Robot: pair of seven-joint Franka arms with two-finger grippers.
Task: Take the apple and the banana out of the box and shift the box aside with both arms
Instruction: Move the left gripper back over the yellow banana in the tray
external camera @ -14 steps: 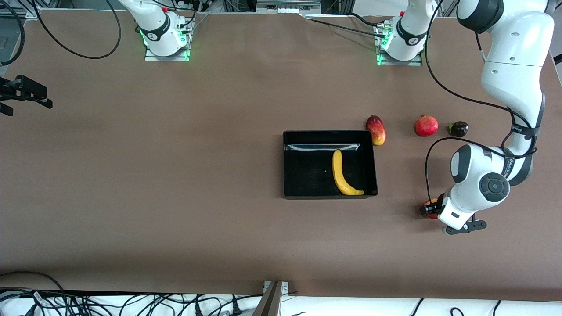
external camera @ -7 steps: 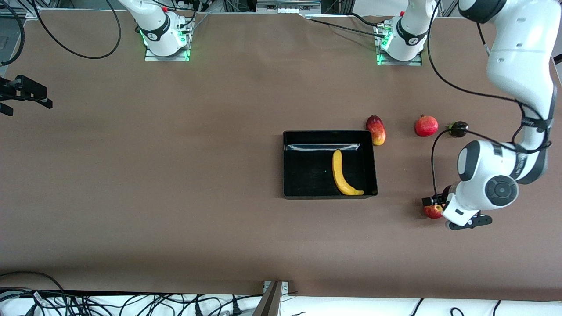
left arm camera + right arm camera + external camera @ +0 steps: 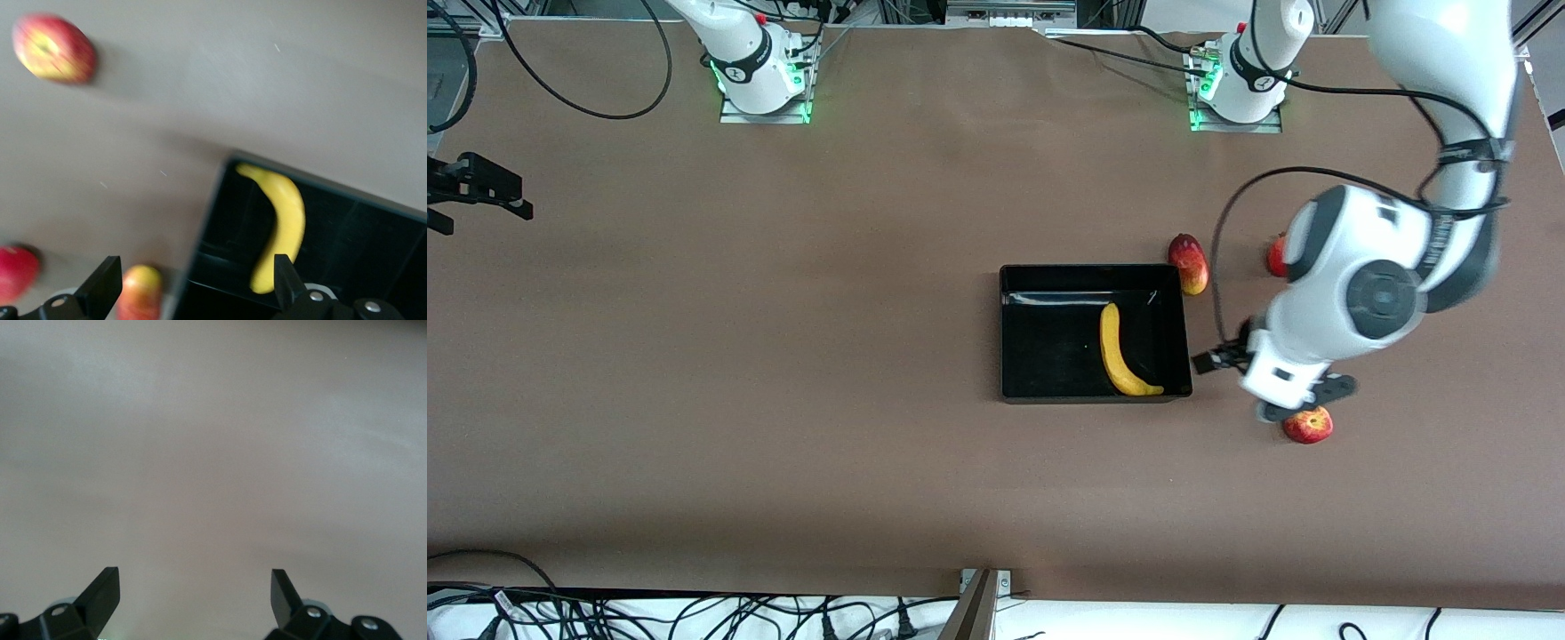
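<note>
The apple [image 3: 1308,425] sits on the desk toward the left arm's end, clear of the black box [image 3: 1014,356], where the banana [image 3: 1120,354] lies along one wall. The left hand [image 3: 1218,360] hangs wide open and empty just beside the box's edge; the right hand [image 3: 193,593], equally open, waits over bare desk. The banana looks light and soft, best pinched mid-length. Only the left wrist view shows apple, banana and box rim together up close.
</note>
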